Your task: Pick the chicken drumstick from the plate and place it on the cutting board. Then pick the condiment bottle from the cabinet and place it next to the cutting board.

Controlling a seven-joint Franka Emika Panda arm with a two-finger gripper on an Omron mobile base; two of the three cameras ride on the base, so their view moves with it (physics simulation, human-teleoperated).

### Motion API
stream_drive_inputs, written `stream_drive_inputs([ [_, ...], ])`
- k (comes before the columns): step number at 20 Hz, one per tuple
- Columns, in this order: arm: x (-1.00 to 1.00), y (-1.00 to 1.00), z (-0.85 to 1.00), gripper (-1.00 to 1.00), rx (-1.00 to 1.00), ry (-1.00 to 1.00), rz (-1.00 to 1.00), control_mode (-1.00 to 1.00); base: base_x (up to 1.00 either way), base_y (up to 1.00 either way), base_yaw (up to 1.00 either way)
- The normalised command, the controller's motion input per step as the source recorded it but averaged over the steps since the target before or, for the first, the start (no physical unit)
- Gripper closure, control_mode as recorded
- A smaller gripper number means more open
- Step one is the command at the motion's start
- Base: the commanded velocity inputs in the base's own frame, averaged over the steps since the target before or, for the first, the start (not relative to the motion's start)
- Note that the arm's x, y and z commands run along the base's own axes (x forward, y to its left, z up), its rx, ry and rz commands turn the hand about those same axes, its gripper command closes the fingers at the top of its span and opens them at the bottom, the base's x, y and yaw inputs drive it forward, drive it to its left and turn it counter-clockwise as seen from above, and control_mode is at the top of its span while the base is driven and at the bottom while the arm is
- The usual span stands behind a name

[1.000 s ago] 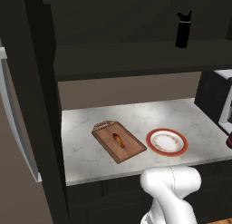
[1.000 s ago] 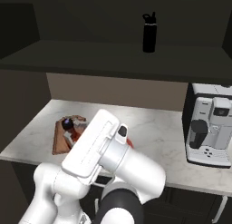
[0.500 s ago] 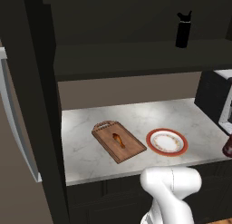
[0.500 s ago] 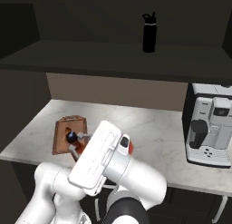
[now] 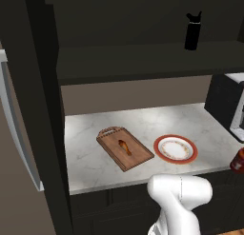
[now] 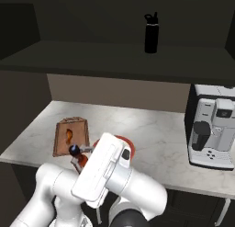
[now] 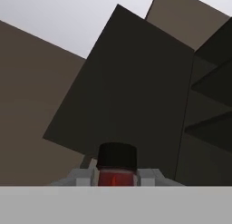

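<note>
We see a tall black bottle (image 5: 192,31) standing upright on the dark upper shelf (image 5: 143,58). Below it lies a pale marbled counter (image 5: 95,158), and at its right end stands a black-and-white coffee machine (image 6: 212,127).

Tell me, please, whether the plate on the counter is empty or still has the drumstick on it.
Empty: the plate shows only its bare patterned centre, and the chicken drumstick lies on the cutting board beside it.
</note>
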Motion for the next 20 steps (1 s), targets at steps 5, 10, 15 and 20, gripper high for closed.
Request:
stream_drive_inputs([
  [5,0.00,0.00,-0.19,1.00,0.00,-0.02,0.00,-1.00,0.00,0.00,0.00],
  [10,0.00,-0.07,-0.13,1.00,0.02,-0.01,-0.05,-1.00,0.00,0.00,0.00],
  [15,0.00,-0.08,-0.09,1.00,0.05,-0.02,-0.08,-1.00,0.00,0.00,0.00],
  [20,0.00,-0.09,-0.05,1.00,0.05,-0.05,-0.11,-1.00,0.00,0.00,0.00],
])
